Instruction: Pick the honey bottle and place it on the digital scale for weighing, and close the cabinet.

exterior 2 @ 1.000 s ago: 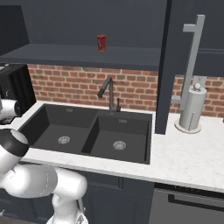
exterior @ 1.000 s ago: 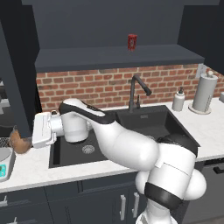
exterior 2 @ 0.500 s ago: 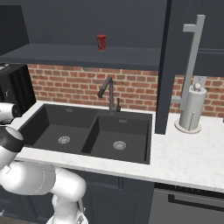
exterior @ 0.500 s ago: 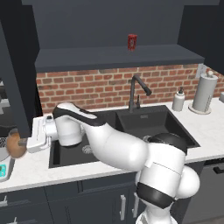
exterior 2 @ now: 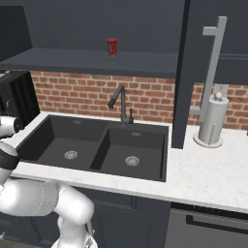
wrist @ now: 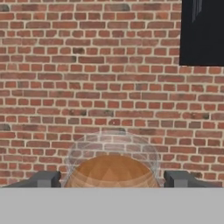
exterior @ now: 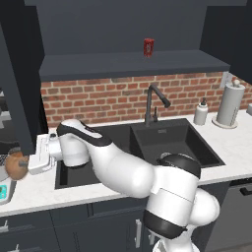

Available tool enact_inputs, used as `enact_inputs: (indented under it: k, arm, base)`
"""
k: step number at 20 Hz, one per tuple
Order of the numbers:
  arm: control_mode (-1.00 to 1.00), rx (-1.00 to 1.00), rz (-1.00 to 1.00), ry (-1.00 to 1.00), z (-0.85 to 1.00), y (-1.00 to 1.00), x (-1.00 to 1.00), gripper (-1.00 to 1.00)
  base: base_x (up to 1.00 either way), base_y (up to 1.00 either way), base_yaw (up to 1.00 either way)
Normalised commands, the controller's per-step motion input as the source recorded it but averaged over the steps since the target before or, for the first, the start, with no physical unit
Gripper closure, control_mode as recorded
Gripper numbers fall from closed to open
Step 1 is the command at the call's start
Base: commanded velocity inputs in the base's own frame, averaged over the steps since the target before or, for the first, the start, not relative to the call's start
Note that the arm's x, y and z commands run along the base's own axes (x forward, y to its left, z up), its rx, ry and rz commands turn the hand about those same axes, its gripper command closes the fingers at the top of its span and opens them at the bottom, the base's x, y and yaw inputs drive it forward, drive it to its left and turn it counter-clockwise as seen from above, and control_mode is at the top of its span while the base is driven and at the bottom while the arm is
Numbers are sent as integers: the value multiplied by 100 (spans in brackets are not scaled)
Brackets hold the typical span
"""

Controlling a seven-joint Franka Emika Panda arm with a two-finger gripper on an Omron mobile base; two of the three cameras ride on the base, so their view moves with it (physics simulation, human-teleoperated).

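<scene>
Honey bottle [exterior: 16,166] clamped in the jaws of the gripper [exterior: 27,165], held at 9 o'clock of the sink [exterior: 133,147], just above the digital scale [exterior: 5,189] on the worktop [exterior: 231,142]. Placement pending. Cabinet [exterior 2: 181,72] door open; closing not yet done.

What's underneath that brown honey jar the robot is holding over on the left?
Below the honey bottle, held between the hand's fingers, sits the digital scale with its teal display, at the counter's left edge. Whether the bottle touches it cannot be told; the picture's edge crops the scale's top.
</scene>
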Motion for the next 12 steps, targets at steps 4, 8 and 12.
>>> enact_inputs:
  k: [4, 8, 12]
  arm:
    - [-100, 0, 0, 4, -11, 16, 18, 100]
    - [-100, 0, 0, 3, -2, 10, 21, 100]
    - [-100, 0, 0, 3, 0, 7, 23, 100]
  base:
    - [0, 0, 0]
    - [0, 0, 0]
    - [0, 0, 0]
